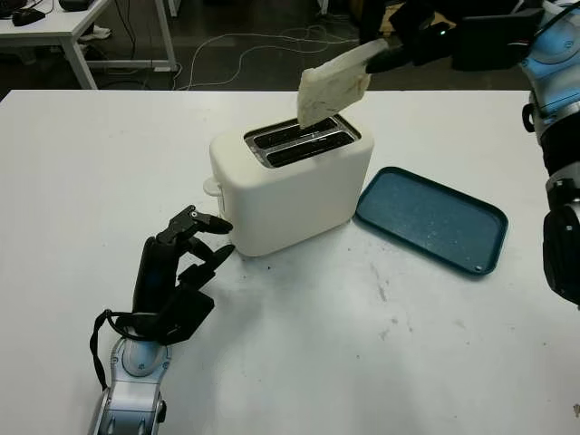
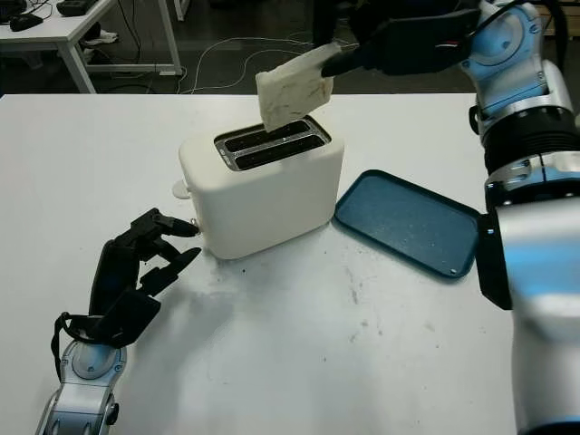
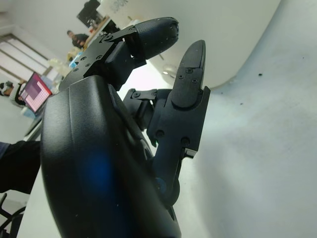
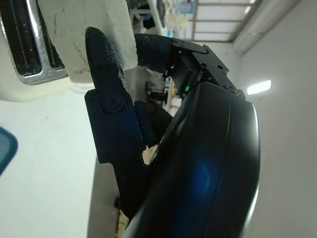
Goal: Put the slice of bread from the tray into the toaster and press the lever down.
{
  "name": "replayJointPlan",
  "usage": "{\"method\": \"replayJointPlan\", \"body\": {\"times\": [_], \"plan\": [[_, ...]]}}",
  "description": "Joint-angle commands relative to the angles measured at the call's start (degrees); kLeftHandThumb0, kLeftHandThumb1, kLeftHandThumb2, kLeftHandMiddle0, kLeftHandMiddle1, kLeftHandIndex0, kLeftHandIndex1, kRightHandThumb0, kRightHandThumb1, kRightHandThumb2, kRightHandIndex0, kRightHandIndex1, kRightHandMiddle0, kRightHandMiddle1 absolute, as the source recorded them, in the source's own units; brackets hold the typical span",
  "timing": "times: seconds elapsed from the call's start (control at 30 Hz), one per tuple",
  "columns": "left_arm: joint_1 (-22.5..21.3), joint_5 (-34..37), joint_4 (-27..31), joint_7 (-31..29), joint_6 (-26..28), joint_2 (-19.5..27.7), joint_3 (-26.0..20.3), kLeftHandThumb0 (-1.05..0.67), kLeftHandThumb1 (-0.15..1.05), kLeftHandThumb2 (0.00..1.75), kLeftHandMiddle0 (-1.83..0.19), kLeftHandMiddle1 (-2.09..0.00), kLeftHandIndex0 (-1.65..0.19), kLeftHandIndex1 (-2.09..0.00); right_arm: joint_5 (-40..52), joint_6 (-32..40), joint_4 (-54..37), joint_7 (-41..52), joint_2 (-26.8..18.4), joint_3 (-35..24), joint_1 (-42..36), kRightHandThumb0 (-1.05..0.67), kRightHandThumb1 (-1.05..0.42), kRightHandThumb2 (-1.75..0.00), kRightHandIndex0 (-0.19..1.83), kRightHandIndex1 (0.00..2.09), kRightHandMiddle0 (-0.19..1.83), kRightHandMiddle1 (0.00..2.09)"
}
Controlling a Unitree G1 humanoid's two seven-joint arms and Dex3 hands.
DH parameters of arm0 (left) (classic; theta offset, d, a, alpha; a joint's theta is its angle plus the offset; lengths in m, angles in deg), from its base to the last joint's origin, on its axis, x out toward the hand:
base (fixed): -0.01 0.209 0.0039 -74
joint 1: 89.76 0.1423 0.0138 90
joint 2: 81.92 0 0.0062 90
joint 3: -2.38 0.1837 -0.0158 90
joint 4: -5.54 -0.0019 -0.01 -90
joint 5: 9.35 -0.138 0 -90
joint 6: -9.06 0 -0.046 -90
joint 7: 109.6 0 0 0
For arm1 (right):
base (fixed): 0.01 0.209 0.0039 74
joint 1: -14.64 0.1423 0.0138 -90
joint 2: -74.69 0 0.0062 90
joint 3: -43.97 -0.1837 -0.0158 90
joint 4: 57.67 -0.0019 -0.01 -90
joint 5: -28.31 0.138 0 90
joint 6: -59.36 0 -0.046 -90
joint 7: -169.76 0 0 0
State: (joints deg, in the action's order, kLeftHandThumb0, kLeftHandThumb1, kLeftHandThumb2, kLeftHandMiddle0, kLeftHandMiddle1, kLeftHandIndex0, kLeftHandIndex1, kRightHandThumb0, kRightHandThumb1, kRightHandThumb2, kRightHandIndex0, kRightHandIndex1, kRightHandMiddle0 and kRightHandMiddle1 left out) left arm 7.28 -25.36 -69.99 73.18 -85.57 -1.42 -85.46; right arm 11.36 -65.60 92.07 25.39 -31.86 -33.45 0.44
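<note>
A cream two-slot toaster [image 1: 290, 186] stands mid-table. My right hand [image 1: 391, 50] is shut on a pale slice of bread [image 1: 331, 86], which hangs tilted just above the toaster's rear slot [image 1: 294, 134], its lower corner near the opening. In the right wrist view the bread [image 4: 84, 34] is pinched between my black fingers [image 4: 106, 74], with the slots [image 4: 22, 39] below. The toaster's lever knob [image 1: 211, 186] sticks out on its left end. My left hand [image 1: 195, 245] is nearly closed above the table beside that end, close to the toaster's base.
A blue-green tray [image 1: 430, 217] lies bare on the table right of the toaster. The white table [image 1: 362, 344] has small dark specks in front. Beyond the far edge are desks [image 1: 54, 27] and floor cables.
</note>
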Motion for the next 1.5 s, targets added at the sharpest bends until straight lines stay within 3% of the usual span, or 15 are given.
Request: {"method": "replayJointPlan", "body": {"times": [0.0, 0.23, 0.5, 0.77, 1.13, 1.47], "plan": [[-0.32, -0.07, 0.95, -0.16, 0.53, -0.08, 0.35, -0.3, 0.92, 0.11, -0.61, -1.57, -0.56, -1.08, -0.17, -1.36, -1.04, 0.22, 0.65, 0.32, -1.11, -0.52, -0.92, -0.09, 1.1, 1.74, 0.93, 1.72], [-0.15, -0.4, 0.64, 0.12, 0.28, -0.03, 0.51, -0.29, 0.92, 0.1, -0.61, -1.57, -0.56, -1.05, 0.74, -1.29, -2.83, 1.02, 0.86, 0.07, -2.92, -0.5, -0.92, -0.1, 1.15, 1.69, 0.96, 1.59], [0.16, -0.3, 0.69, 0.13, 0.27, -0.09, 0.56, -0.29, 0.92, 0.11, -0.59, -1.55, -0.57, -1.01, 2.56, 1.63, -4.02, 4.42, 1.25, -1.18, -3.44, -0.48, -0.92, -0.13, 1.1, 1.74, 0.89, 1.73], [0.28, -0.46, 0.94, 0.16, 0.79, -0.17, 0.62, -0.3, 0.92, 0.11, -0.6, -1.56, -0.58, -0.98, 4.48, 1.6, -3.23, 6.5, 2.72, -2.13, -4.31, -0.43, -0.92, -0.08, 1.06, 1.75, 0.88, 1.74], [0.34, -0.05, 0.94, 0.18, 0.93, -0.38, 0.69, -0.3, 0.92, 0.11, -0.59, -1.55, -0.6, -0.94, 0.79, 3.5, -1.53, 4.43, 4.87, 0.98, -5.39, -0.53, -0.92, -0.1, 1.1, 1.75, 0.92, 1.74], [0.35, -0.35, 0.52, 0.57, 0.15, -0.22, 0.75, -0.3, 0.92, 0.11, -0.59, -1.59, -0.61, -0.91, -2.46, 3.0, 1.68, 1.52, 8.15, 3.56, -6.44, -0.51, -0.92, -0.07, 1.11, 1.75, 0.92, 1.74]]}}
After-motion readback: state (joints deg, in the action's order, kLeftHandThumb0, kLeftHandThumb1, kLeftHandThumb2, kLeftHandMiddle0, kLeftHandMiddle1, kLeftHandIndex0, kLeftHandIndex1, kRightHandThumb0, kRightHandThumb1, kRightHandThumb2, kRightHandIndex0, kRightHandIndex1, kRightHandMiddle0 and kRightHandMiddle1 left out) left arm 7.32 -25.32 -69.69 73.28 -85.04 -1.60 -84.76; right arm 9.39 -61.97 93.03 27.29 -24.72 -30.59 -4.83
